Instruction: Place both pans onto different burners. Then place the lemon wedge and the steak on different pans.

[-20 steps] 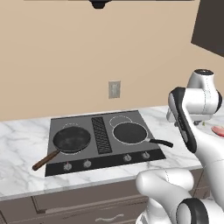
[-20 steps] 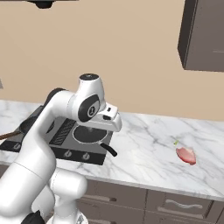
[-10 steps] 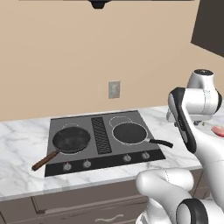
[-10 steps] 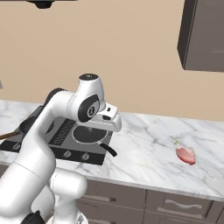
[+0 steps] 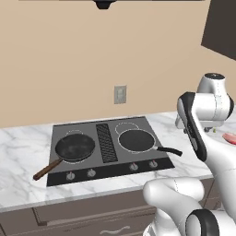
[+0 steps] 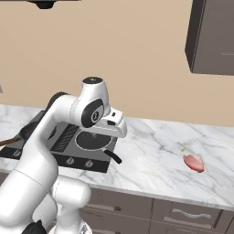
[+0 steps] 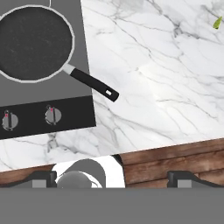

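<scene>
Both pans sat on cooktop (image 5: 59, 171) burners: the wooden-handled pan (image 5: 73, 147) on the left one, the dark pan (image 5: 136, 140) on the right, its handle reaching over the marble table (image 6: 151, 169). The steak (image 6: 194, 162) lay on the table well to the right, the lemon wedge (image 6: 183, 149) just beside it. The tool (image 7: 111, 177) hung released, jaws wide, above the table edge near the dark pan's handle.

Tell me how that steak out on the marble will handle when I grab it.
The steak looks like a thin flat slab, so it will probably sag. Lying flush on the counter, it may be hard to get under. It shouldn't roll. The tiny lemon wedge beside it could get nudged.
</scene>
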You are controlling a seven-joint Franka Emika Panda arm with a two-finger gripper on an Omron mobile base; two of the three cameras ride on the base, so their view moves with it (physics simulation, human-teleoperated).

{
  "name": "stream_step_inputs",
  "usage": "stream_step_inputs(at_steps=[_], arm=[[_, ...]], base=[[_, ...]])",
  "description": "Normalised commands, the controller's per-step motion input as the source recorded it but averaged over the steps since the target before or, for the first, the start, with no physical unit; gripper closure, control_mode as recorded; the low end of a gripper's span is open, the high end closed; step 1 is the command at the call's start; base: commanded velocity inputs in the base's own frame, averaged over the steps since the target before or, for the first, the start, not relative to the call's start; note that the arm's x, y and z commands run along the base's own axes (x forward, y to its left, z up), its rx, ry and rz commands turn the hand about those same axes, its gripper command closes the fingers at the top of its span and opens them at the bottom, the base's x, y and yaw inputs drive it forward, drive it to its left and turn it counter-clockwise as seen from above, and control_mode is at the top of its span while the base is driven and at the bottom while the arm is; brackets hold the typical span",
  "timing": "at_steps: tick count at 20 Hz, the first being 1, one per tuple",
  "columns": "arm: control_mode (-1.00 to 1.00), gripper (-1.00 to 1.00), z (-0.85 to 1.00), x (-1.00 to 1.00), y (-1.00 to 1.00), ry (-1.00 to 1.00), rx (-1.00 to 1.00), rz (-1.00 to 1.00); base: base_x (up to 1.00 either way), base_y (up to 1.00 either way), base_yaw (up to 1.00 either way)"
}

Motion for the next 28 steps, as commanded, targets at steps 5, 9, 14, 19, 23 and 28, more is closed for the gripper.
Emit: stream_step_inputs(at_steps=[5, 9, 14, 19, 23, 28], arm=[[-1.00, -1.00, 0.00, 0.00, 0.00, 0.00, 0.00, 0.00], [-1.00, -1.00, 0.00, 0.10, -0.16, 0.00, 0.00, 0.00], [-1.00, -1.00, -0.01, 0.29, -0.52, 0.00, 0.00, 0.00], [-1.00, -1.00, -0.04, 0.42, -0.64, 0.00, 0.00, 0.00], [-1.00, -1.00, -0.13, 0.29, -0.57, -0.01, -0.01, 0.00], [-1.00, -1.00, -0.21, 0.14, -0.54, -0.05, -0.05, 0.00]], base=[[0.00, 0.00, 0.00], [0.00, 0.00, 0.00], [0.00, 0.00, 0.00], [0.00, 0.00, 0.00], [0.00, 0.00, 0.00], [0.00, 0.00, 0.00]])
